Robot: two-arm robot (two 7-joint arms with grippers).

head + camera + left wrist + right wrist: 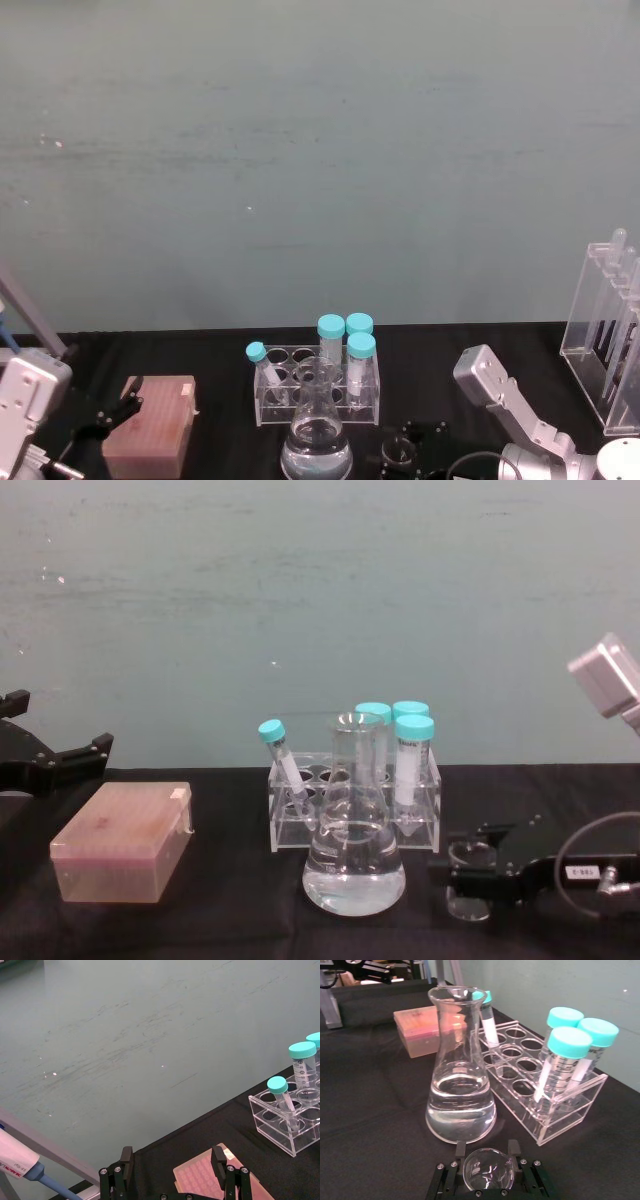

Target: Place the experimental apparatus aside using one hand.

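– While the right gripper (pixel 487 1154) sits low on the black cloth (pixel 370 1110), where is the labware?

– Its fingers press on both sides of the small beaker (pixel 488 1172), which is at table level. The conical flask (pixel 461 1105), about a third full of clear liquid, stands just beyond the beaker and near it. The tall rack (pixel 605 330) of long glass tubes stands well apart, at the robot's far right edge of the table.

– What crowds the beaker?

– The flask comes first. Just behind the flask is a low clear tube rack (pixel 560 1115) holding four cyan-capped tubes (pixel 568 1042), three upright together and one leaning alone at the far end. A pink tip box (pixel 120 845) lies off to the robot's left.

– And the other arm?

– The left gripper (pixel 172 1160) hangs above the pink box with its jaws spread wide and nothing between them.

– Does any view add something?

– The left wrist view shows a pipette (pixel 17 1160) hanging on a stand. The head view takes in the tall rack, and the right wrist view shows the beaker's rim between the fingers.

– Any writing?

– The tubes carry printed scales, the pipette has red lettering, and a white label (pixel 580 871) sits on the right gripper. I cannot read any of them.
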